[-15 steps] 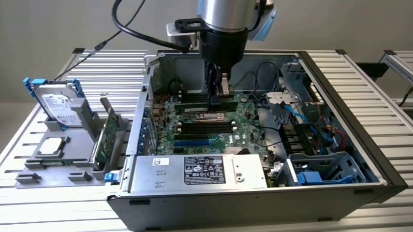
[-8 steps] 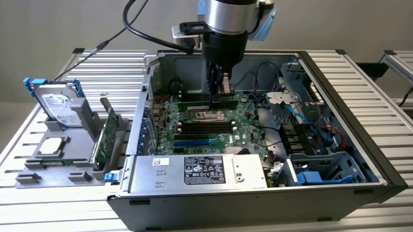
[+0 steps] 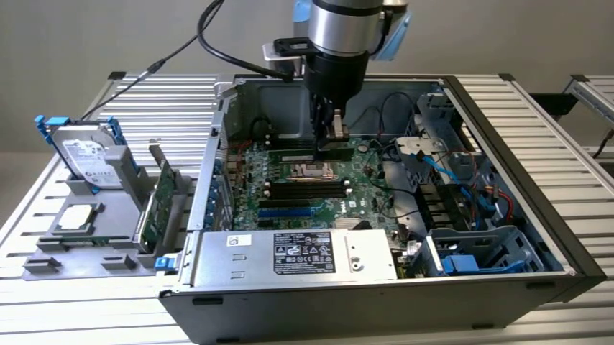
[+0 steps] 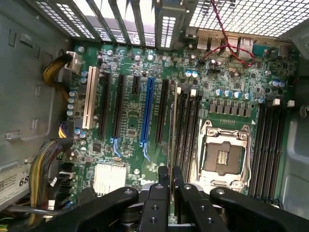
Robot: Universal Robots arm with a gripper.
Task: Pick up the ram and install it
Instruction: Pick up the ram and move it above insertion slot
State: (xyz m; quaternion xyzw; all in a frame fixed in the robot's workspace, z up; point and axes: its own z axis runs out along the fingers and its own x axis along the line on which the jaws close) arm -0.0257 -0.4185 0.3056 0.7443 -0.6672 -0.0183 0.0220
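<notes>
gripper pinched narrow on the ram, held edge-on, straight out from the fingertips. Long axis parallel to the black memory slots just beside it; can't tell which slot. CPU socket beyond. Looks unseated.

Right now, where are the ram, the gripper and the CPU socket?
ram (image 4: 173, 126): wrist view, middle of its thin edge.
gripper (image 4: 171, 173): wrist view, midway between its fingertips, shut on the ram.
CPU socket (image 4: 224, 155): wrist view, centre of its contact field.

One ram, one motherboard
</notes>
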